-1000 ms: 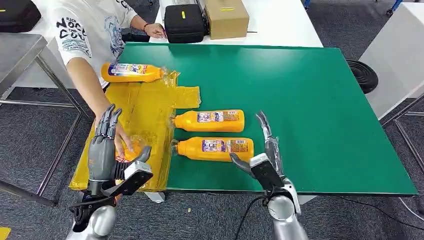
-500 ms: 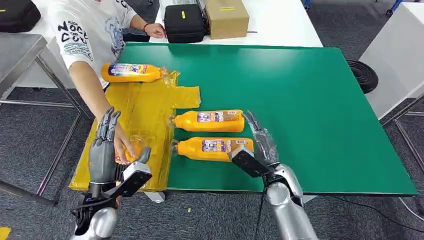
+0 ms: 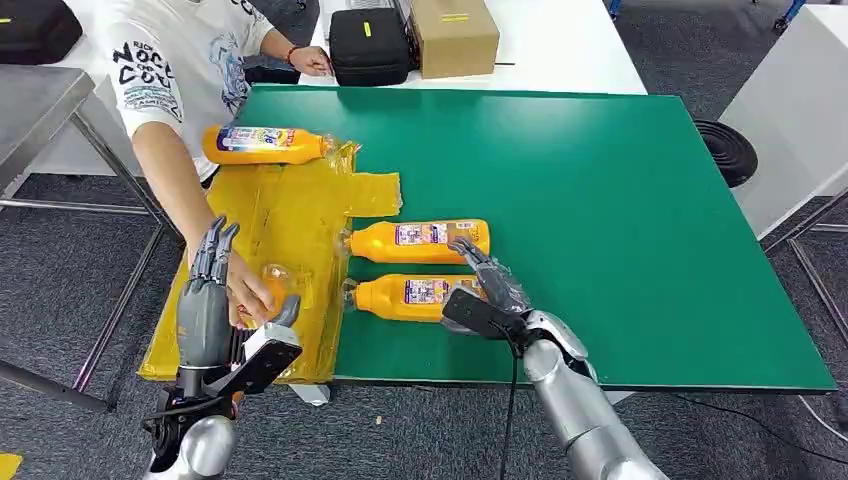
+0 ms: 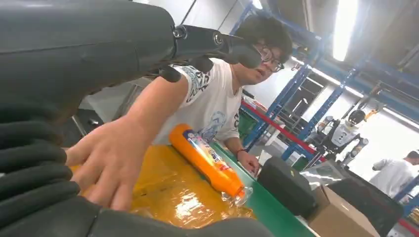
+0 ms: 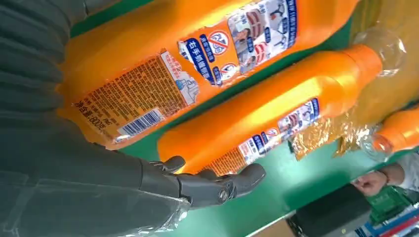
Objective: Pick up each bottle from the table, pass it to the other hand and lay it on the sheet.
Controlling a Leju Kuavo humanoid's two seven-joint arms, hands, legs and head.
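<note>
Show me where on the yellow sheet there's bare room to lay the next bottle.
The sheet is bare across its middle, between the far bottle at its top edge and the person's hand near its front. The front corner is crowded: that hand and the left hand sit there. The right hand reaches over the nearest bottle, beside the second bottle.

Two bottles [image 3: 425, 270] lie right of the sheet [image 3: 290, 240].

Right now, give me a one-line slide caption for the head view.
Right hand reaches over the nearest bottle on the green table; left hand open by the yellow sheet.
</note>
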